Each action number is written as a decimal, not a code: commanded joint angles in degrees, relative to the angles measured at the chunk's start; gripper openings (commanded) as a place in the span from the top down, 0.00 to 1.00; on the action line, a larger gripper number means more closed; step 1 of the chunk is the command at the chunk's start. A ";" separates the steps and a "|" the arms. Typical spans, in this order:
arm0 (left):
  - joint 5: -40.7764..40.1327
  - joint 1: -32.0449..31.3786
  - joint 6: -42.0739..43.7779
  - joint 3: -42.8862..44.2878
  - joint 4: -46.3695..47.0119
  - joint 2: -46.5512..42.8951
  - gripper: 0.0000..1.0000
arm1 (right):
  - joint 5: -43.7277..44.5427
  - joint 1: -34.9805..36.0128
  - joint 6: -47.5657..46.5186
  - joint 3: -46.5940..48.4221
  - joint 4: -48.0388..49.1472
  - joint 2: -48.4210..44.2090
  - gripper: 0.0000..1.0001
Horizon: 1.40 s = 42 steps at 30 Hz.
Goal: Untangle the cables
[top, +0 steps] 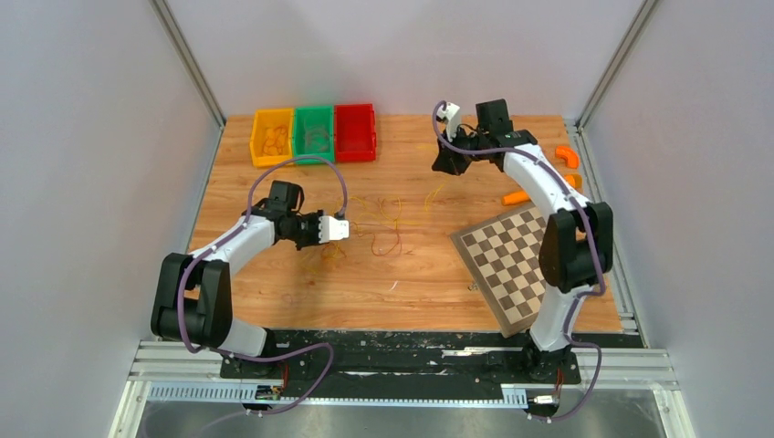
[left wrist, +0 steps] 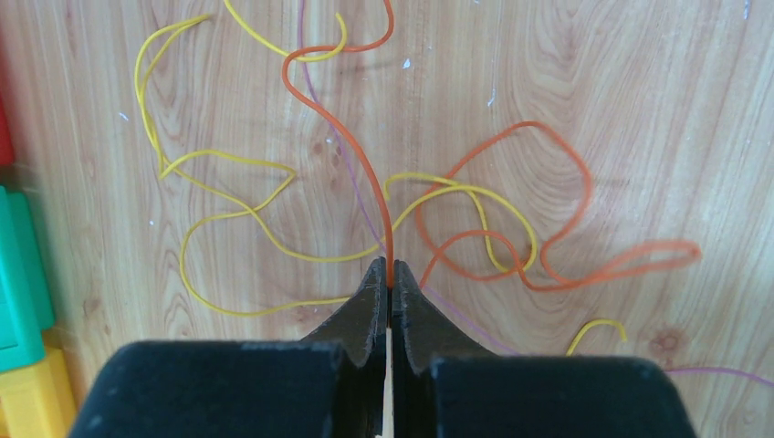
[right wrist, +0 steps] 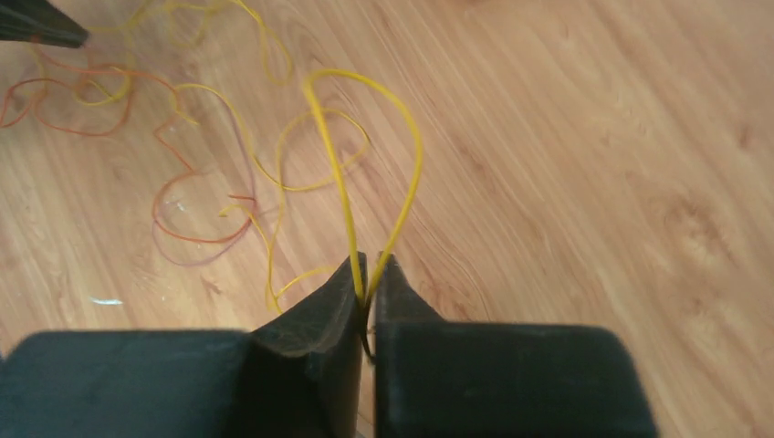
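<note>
The cables (top: 383, 224) lie as a loose tangle of thin yellow, orange and purple strands on the wooden table, between the two arms. My left gripper (left wrist: 390, 274) is shut on an orange cable (left wrist: 351, 146), which rises from the jaws across the yellow strands (left wrist: 237, 214); in the top view this gripper (top: 351, 228) sits at the tangle's left edge. My right gripper (right wrist: 368, 274) is shut on a yellow cable (right wrist: 339, 173) that loops up out of its jaws. From above, the right gripper (top: 445, 167) is behind and to the right of the tangle.
Yellow (top: 272, 137), green (top: 313, 133) and red (top: 355, 131) bins stand in a row at the back left. A checkerboard (top: 511, 265) lies at the right under the right arm. Orange pieces (top: 568, 155) sit near the right edge.
</note>
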 commanded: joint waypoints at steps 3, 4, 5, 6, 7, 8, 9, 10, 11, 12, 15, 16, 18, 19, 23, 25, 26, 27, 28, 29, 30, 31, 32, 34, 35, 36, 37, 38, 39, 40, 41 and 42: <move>4.31 -0.65 -2.23 0.33 1.14 -0.26 1.00 | -7.02 -1.01 -2.61 14.38 -12.16 9.52 0.51; 4.60 -0.67 -1.98 -0.25 2.00 -0.40 1.00 | -9.68 -0.42 -1.60 14.57 -12.27 10.12 0.45; 5.15 -0.75 -1.45 -0.58 2.72 -0.77 1.00 | -11.60 0.64 -1.56 14.38 -12.04 10.57 0.42; 5.46 -0.76 -1.20 -1.29 3.76 -0.96 1.00 | -12.62 2.13 -2.20 14.12 -11.76 11.13 0.41; 6.27 -0.88 -0.50 -1.54 4.12 -1.33 1.00 | -13.38 3.80 -2.99 13.86 -11.34 11.66 0.40; 6.59 -1.00 -0.15 -1.72 4.48 -1.44 1.00 | -14.31 5.29 -4.45 13.39 -11.20 12.11 0.39; 6.90 -1.42 0.24 -1.76 4.62 -1.47 1.00 | -14.72 6.91 -5.92 12.85 -10.81 12.62 0.37; 7.00 -1.63 0.31 -1.67 4.89 -1.28 1.00 | -14.17 8.31 -7.44 12.58 -10.43 13.43 0.37; 7.18 -1.89 0.35 -1.55 4.95 -1.13 1.00 | -13.46 9.77 -8.66 12.59 -10.17 14.40 0.36; 7.36 -2.03 0.32 -1.35 5.00 -0.84 1.00 | -13.20 10.86 -9.66 12.80 -9.76 15.53 0.37; 8.21 -2.41 0.17 -1.07 5.18 -0.19 1.00 | -13.39 12.97 -10.25 14.96 -7.86 19.48 0.39; 8.23 -2.47 0.17 -1.12 5.43 0.05 1.00 | -13.51 13.52 -10.52 15.74 -7.40 20.77 0.40; 8.33 -2.57 0.24 -1.17 5.65 0.29 1.00 | -13.46 14.33 -11.67 16.90 -6.72 23.10 0.42; 8.42 -2.58 0.30 -1.21 5.64 0.32 1.00 | -13.51 14.53 -12.42 17.22 -6.49 24.11 0.42; 8.42 -2.67 0.61 -1.33 5.87 0.46 1.00 | -12.80 15.28 -14.80 17.80 -4.91 26.82 0.43; 8.25 -2.82 0.37 -1.33 6.19 0.63 1.00 | -11.57 15.92 -15.14 17.88 -3.37 28.12 0.43; 8.24 -2.82 0.13 -1.30 6.30 0.70 1.00 | -10.92 16.22 -15.37 18.02 -2.61 28.70 0.43; 8.24 -2.81 -0.08 -1.24 6.46 0.80 1.00 | -10.42 16.55 -15.25 18.11 -1.84 29.31 0.43; 8.17 -2.95 -0.16 -1.14 6.48 0.88 1.00 | -10.03 16.83 -15.04 18.22 -0.92 29.81 0.44; 8.07 -2.96 -0.27 -1.07 6.59 1.04 1.00 | -9.67 17.16 -14.71 18.33 -0.09 30.26 0.46; 7.95 -3.03 -0.26 -0.97 6.59 1.09 1.00 | -9.03 17.44 -14.23 18.34 0.82 30.61 0.49; 7.92 -3.05 -0.36 -0.89 6.60 1.18 1.00 | -8.57 17.60 -13.88 18.22 1.84 30.90 0.53; 7.83 -3.14 -0.39 -0.79 6.60 1.25 1.00 | -8.19 17.81 -13.44 18.09 2.69 31.05 0.56; 7.71 -3.22 -0.56 -0.74 6.63 1.41 1.00 | -7.48 17.73 -12.74 17.99 3.94 31.46 0.71; 7.56 -3.19 -0.59 -0.78 6.61 1.44 1.00 | -6.99 17.71 -12.72 17.99 4.13 31.47 0.80; 7.46 -3.17 -0.59 -0.81 6.60 1.42 1.00 | -6.73 17.68 -12.72 17.87 4.17 31.29 0.86; 7.29 -3.17 -0.64 -0.86 6.64 1.40 1.00 | -6.87 17.44 -12.72 17.46 4.14 30.61 0.94; 7.19 -3.20 -0.57 -1.01 6.63 1.40 1.00 | -7.32 17.19 -12.79 16.85 4.18 29.67 0.99; 7.07 -3.20 -0.50 -1.09 6.61 1.31 1.00 | -7.87 16.69 -12.69 16.12 4.26 27.99 1.00; 6.95 -3.18 -0.42 -1.33 6.67 1.24 1.00 | -8.23 16.25 -12.18 15.60 4.28 26.73 1.00; 6.82 -3.15 -0.29 -1.47 6.68 1.23 1.00 | -8.23 15.75 -11.42 15.34 4.29 25.40 1.00; 6.78 -3.15 -0.18 -1.73 6.62 1.13 1.00 | -8.05 14.93 -10.21 15.27 4.33 24.06 1.00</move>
